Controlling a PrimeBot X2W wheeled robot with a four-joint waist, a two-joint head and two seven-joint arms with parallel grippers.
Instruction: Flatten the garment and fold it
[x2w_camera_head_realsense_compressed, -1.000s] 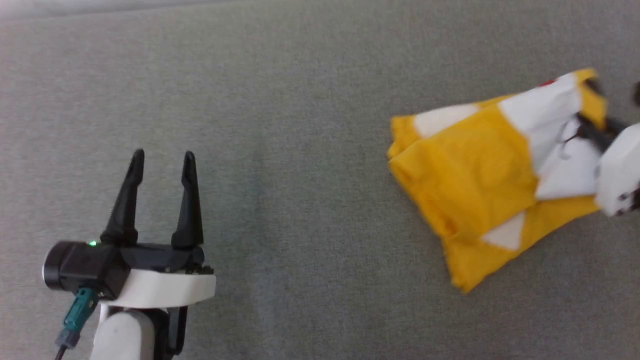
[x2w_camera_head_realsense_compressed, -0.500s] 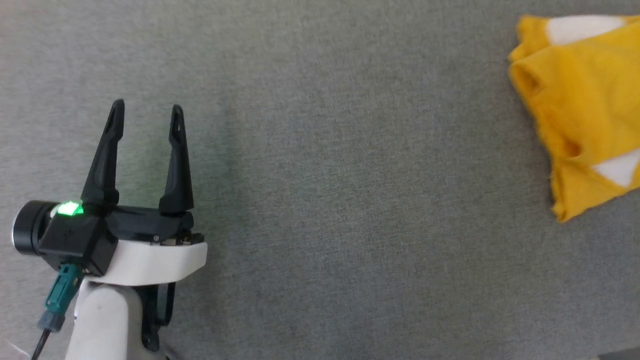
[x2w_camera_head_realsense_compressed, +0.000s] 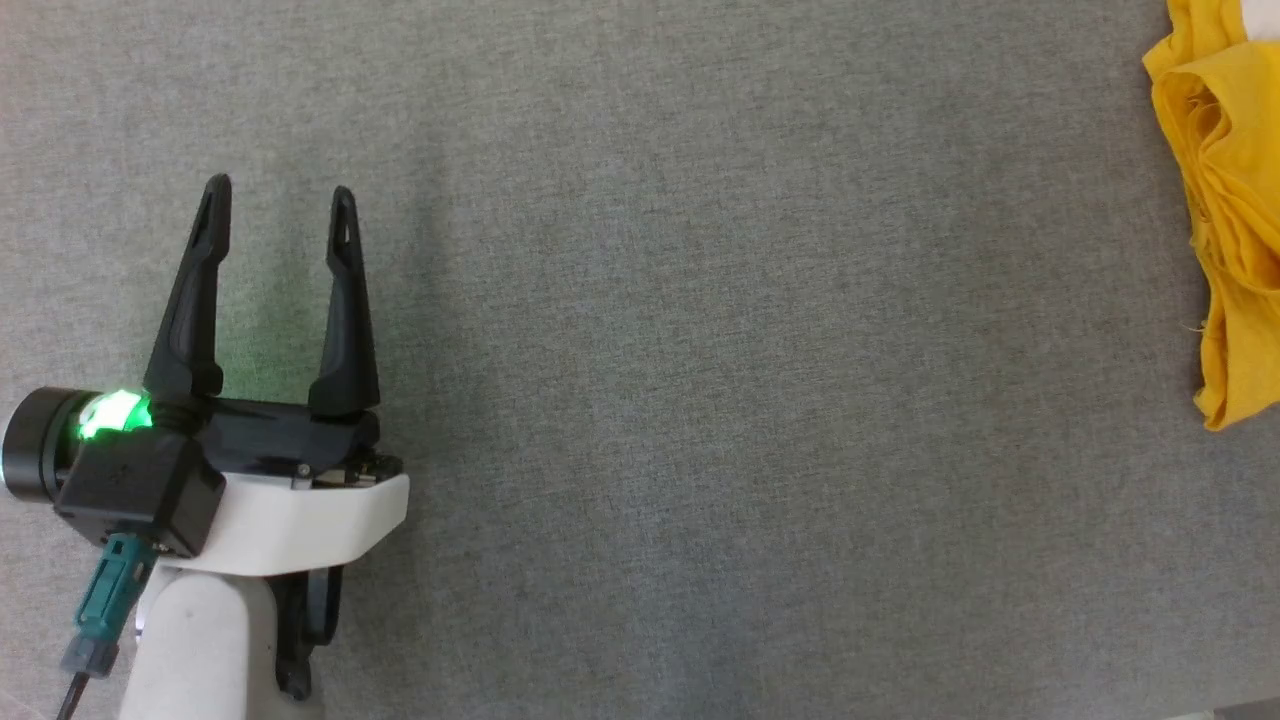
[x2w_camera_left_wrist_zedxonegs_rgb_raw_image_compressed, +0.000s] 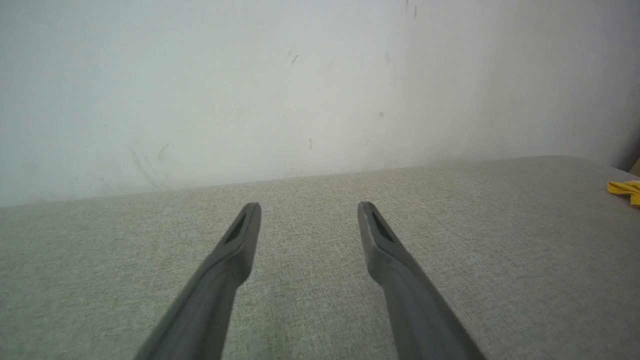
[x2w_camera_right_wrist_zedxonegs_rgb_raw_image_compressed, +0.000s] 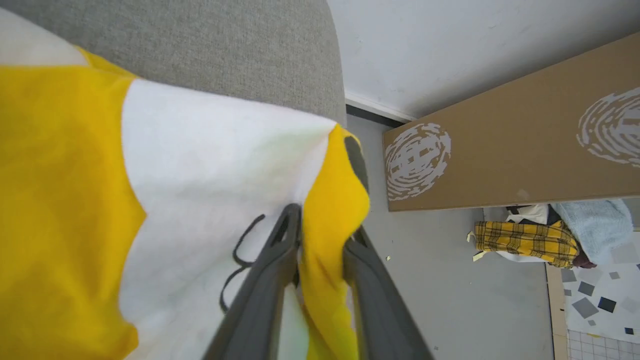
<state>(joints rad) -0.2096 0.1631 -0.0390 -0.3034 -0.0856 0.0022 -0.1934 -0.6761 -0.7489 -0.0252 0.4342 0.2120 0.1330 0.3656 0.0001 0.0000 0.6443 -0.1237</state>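
The garment (x2w_camera_head_realsense_compressed: 1225, 200), a bright yellow shirt, lies bunched at the far right edge of the head view, cut off by the frame. In the right wrist view the garment (x2w_camera_right_wrist_zedxonegs_rgb_raw_image_compressed: 65, 175) shows yellow with a large white patch and a thin black line. There my right gripper (x2w_camera_right_wrist_zedxonegs_rgb_raw_image_compressed: 320, 220) holds a yellow fold between its two fingers, which stand a little apart around it. My left gripper (x2w_camera_head_realsense_compressed: 278, 190) rests at the lower left, open and empty, far from the shirt. From the left wrist, the left gripper (x2w_camera_left_wrist_zedxonegs_rgb_raw_image_compressed: 309, 207) points at the wall, and a yellow scrap of the garment (x2w_camera_left_wrist_zedxonegs_rgb_raw_image_compressed: 625, 187) shows far right.
A grey fabric surface (x2w_camera_head_realsense_compressed: 700, 350) spreads under everything and ends at a white wall (x2w_camera_left_wrist_zedxonegs_rgb_raw_image_compressed: 250, 100). Past its rounded end, the right wrist view shows a brown cardboard panel (x2w_camera_right_wrist_zedxonegs_rgb_raw_image_compressed: 500, 150) and a pile of clothes (x2w_camera_right_wrist_zedxonegs_rgb_raw_image_compressed: 525, 242) on the floor.
The right gripper has moved the shirt, so the shirt now sits at the right edge, with the right arm out of frame. The shirt looks more bunched. The left gripper stays open.
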